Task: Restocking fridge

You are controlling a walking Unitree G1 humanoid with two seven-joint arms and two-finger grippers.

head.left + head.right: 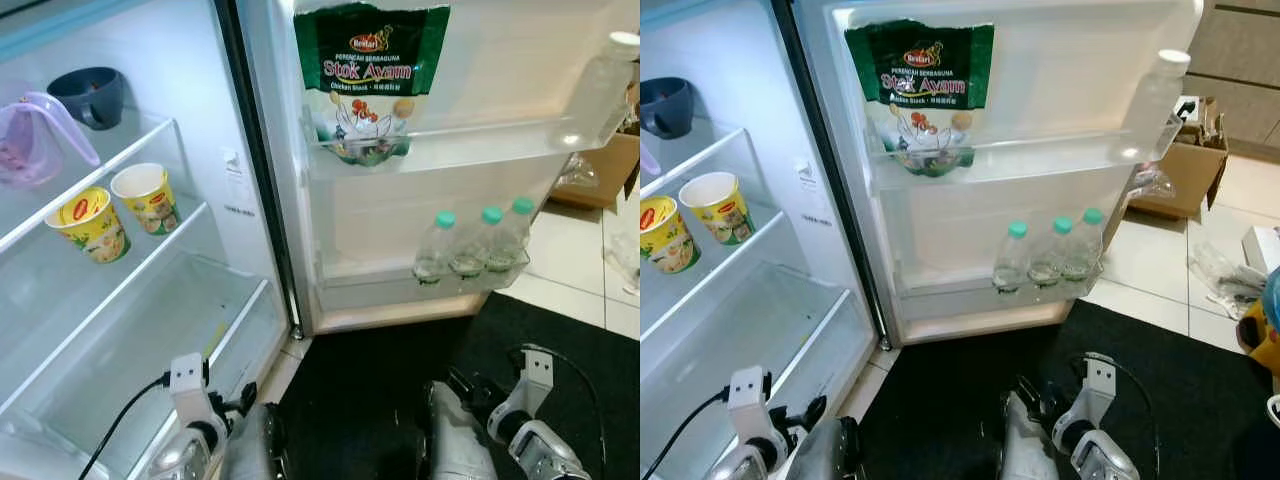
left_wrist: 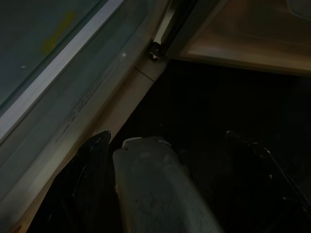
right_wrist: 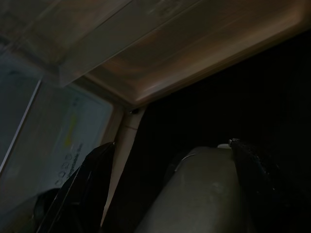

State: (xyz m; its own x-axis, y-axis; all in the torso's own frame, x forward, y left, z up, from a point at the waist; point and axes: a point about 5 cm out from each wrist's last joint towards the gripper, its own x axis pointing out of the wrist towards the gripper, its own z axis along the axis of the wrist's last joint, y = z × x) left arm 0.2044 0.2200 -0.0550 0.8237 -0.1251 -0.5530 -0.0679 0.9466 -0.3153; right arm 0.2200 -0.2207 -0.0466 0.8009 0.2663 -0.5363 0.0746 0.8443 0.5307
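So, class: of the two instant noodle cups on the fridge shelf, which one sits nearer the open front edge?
The white-rimmed cup, rightmost and nearest the shelf's front edge; the yellow cup stands behind it, deeper inside the fridge.

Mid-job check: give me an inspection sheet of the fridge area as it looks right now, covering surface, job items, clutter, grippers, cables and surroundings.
Surface: fridge shelves lit; door open.
Job items: neither gripper holds a bottle.
Stocked: two noodle cups on the middle shelf; three green-capped bottles in the lower door rack; stock pouch and white-capped bottle in the upper rack; grey mug on the top shelf.
Clutter: plastic wrap on the tiles.
Grippers: left gripper, right gripper, jaws open and empty.
Cables: black cable at left wrist.
Surroundings: cardboard box past the door.
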